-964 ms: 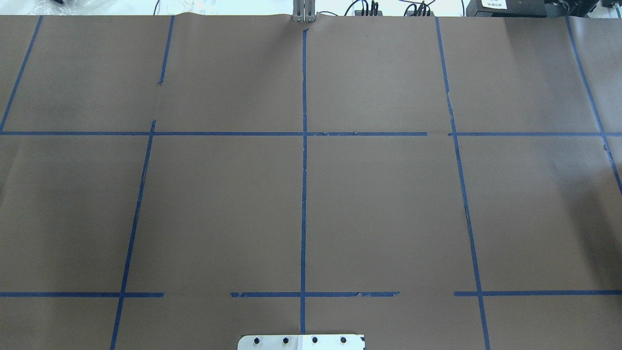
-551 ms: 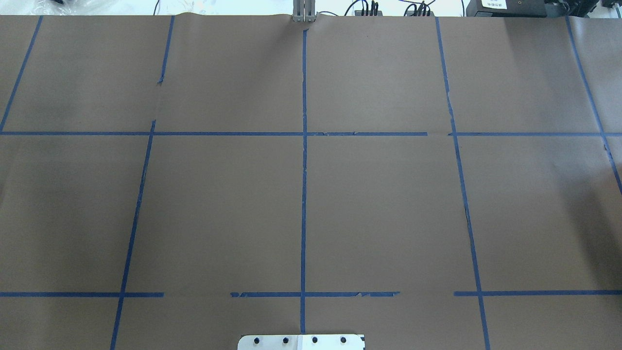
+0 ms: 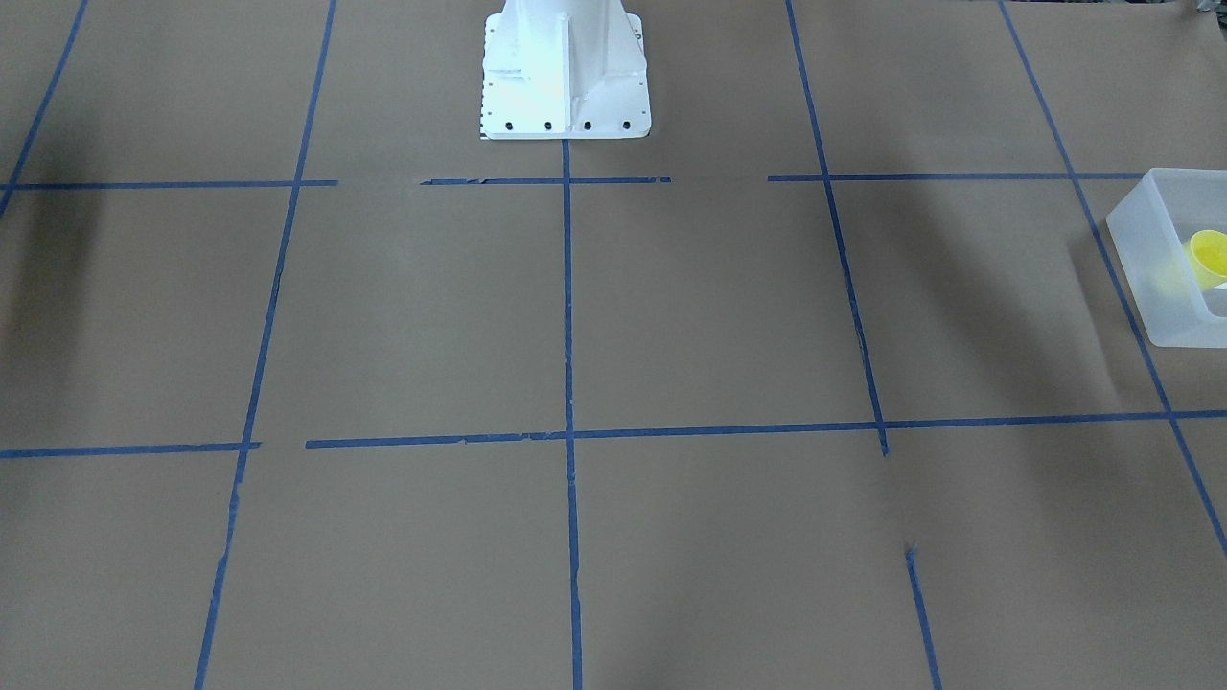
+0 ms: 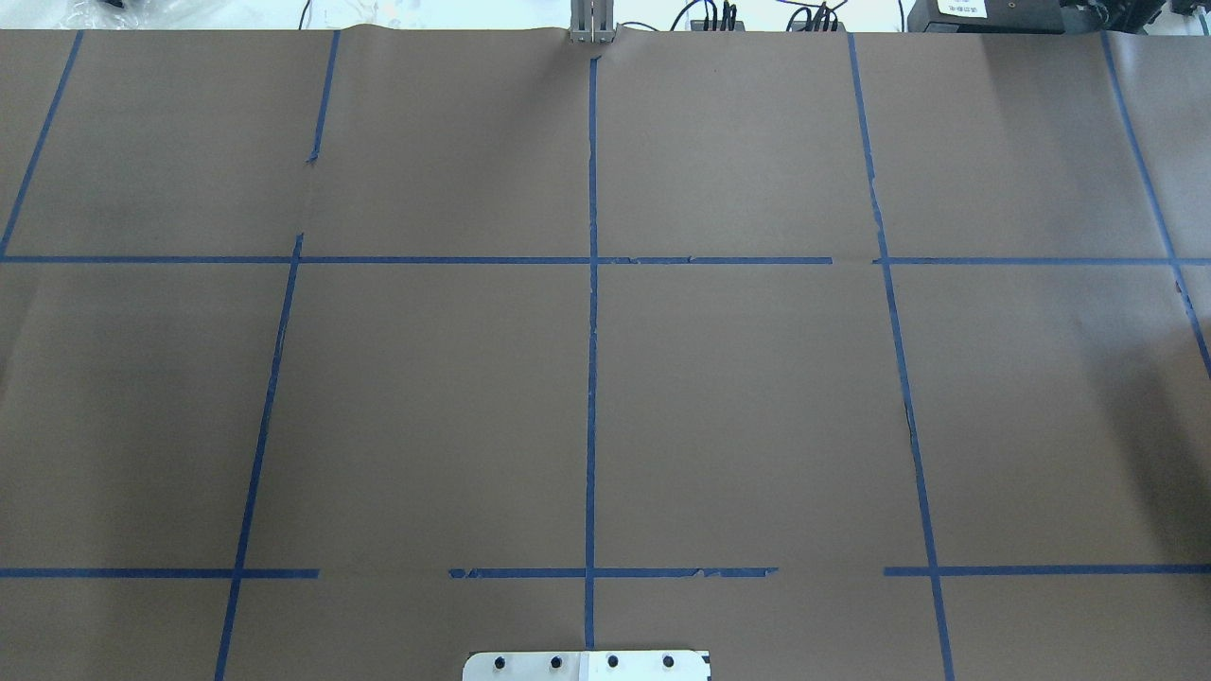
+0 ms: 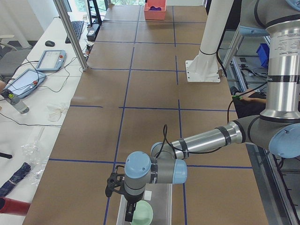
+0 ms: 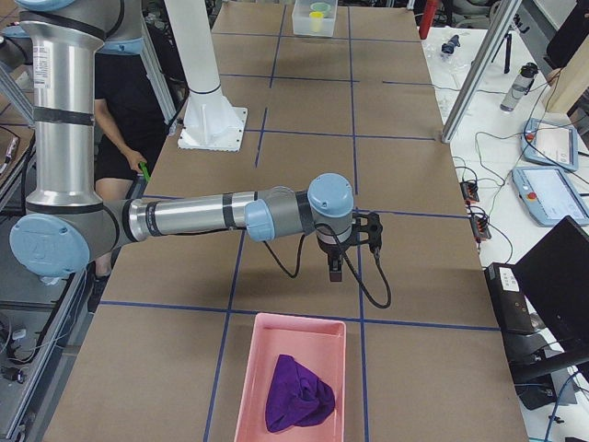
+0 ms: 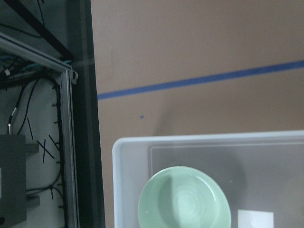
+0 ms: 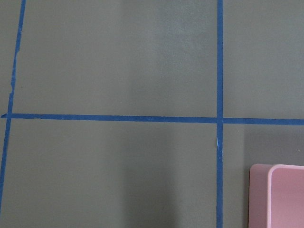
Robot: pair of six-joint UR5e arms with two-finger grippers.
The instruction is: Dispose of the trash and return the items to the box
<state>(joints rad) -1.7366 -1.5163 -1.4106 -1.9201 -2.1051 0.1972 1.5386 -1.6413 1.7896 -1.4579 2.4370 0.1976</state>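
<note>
While hanging over the frosted bin (image 7: 213, 138) at the left end, yellow cup (image 3: 1210, 257) and pale green bowl (image 7: 184, 199) inside: cannot tell jaw state on left gripper (image 5: 130, 213) or right gripper (image 6: 336, 269). Could clip the bin wall if lowered off-centre, tipping it.

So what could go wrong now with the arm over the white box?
The left arm's jaws hang well above the pale green bowl in the box; a careless move down might knock the bowl or the box wall. The box sits close to the table's edge, so a hard bump could shove it off.
</note>
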